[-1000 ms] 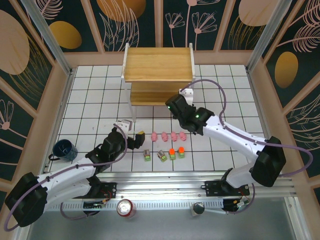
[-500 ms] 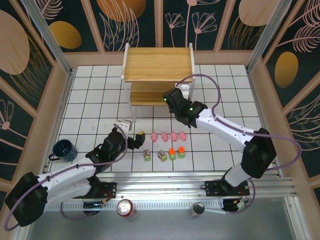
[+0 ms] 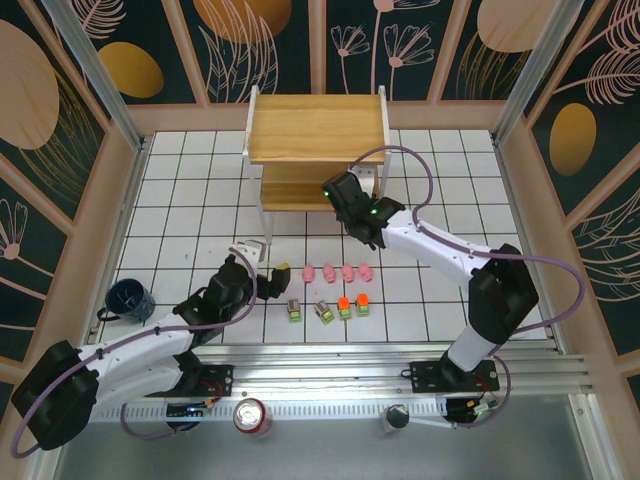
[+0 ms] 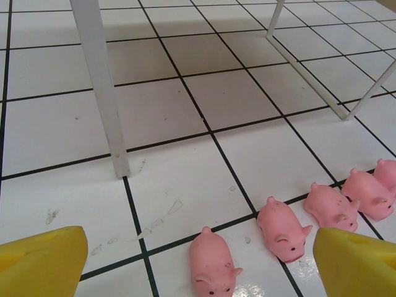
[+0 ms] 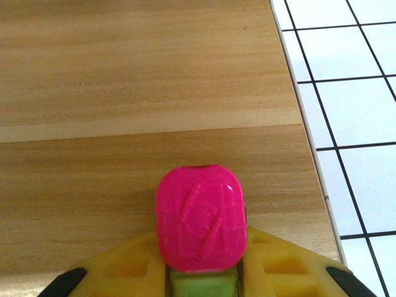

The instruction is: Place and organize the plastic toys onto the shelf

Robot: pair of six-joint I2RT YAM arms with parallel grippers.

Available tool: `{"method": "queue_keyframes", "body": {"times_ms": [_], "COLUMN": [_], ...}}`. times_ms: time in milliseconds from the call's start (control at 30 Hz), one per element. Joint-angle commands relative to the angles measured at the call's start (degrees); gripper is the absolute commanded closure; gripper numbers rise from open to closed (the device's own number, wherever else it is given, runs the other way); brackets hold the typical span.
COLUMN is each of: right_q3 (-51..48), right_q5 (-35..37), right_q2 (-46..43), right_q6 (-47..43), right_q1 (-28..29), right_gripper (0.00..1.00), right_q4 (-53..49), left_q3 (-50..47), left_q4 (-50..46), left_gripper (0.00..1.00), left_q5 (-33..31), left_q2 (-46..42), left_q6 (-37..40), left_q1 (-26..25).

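Right gripper [image 3: 338,192] clamped the magenta-topped block [image 5: 199,216] above the shelf [image 5: 124,93] board, upper centre of frame, presumably for setting down. Left gripper [image 3: 276,279] stood wide open, empty, facing the pigs [image 4: 281,226].

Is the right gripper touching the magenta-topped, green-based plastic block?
Touching. In the right wrist view, the right gripper is shut on the magenta-topped, green-based plastic block. Its green base sits wedged between the yellow fingers with no gap, above the light wooden shelf board.

Robot lab test cell: white gridded table [image 3: 170,215], leaf-print wall panels [image 3: 50,110], aluminium posts [image 3: 100,75]; left arm [image 3: 130,345] and right arm [image 3: 450,255] bolted to near-edge aluminium rail [image 3: 330,357].
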Motion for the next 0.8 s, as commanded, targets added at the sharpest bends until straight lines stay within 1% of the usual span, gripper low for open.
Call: {"method": "queue_keyframes", "body": {"times_ms": [0, 267, 500, 667, 767], "right_q3": [1.80, 1.27, 0.97, 1.57, 2.28], "right_q5": [1.81, 3.00, 3.25, 3.85, 4.30], "right_q2": [0.51, 0.60, 1.16, 2.05, 2.59], "right_q6": [1.37, 3.04, 3.92, 3.92, 3.92], "right_q1": [-0.96, -2.08, -2.35, -2.70, -2.81], "right_gripper": [0.81, 0.80, 0.73, 0.72, 0.66], "right_q4": [1.37, 1.31, 1.79, 1.67, 1.27], "left_q3": [0.31, 0.31, 0.40, 0.31, 0.31], "left_q4": [1.74, 1.73, 1.81, 1.81, 1.78], "left_gripper": [0.06, 0.07, 0.07, 0.07, 0.07], "left_q5": [0.35, 0.49, 0.70, 0.81, 0.88], "left_q2": [0.39, 0.56, 0.82, 0.65, 0.57], "left_q6": [0.74, 0.78, 0.75, 0.80, 0.73], "left_q1": [-0.33, -0.32, -0.33, -0.33, -0.33]}}
